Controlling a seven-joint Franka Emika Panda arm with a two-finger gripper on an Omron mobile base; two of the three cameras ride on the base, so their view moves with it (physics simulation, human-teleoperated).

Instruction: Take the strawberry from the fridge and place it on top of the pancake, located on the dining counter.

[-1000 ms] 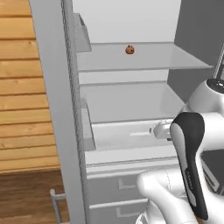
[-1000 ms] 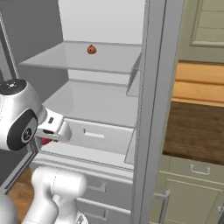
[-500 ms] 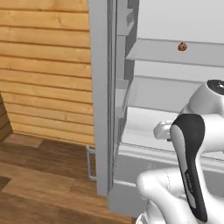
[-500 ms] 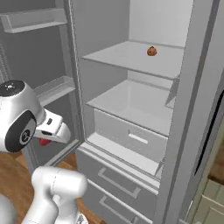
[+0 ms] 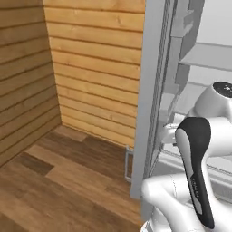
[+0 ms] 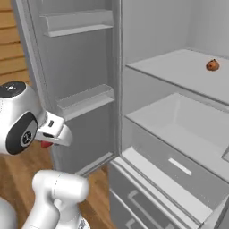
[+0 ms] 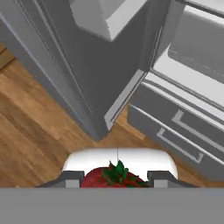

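Observation:
My gripper [image 7: 116, 180] is shut on the strawberry [image 7: 113, 176], a small red berry with a green leafy top that sits between the two finger tips. In the right base view the strawberry [image 6: 46, 144] peeks out red under the hand, in front of the open left door. The fridge [image 6: 179, 74] stands open to the right, with white shelves and grey bottom drawers [image 7: 183, 131]. Its door edge [image 5: 152, 90] rises beside my arm in the left base view. The pancake and the dining counter are out of view.
An orange-brown ball [image 6: 212, 65] lies on the upper fridge shelf. The open left door carries bins [image 6: 85, 99] close to my hand. A wooden plank wall [image 5: 90, 68] meets a corner on the left, above bare wood floor [image 5: 54, 181].
Both base views have swung left, so the fridge has slid to the right of the picture and the wood wall has come in. The strawberry stays in the shut gripper.

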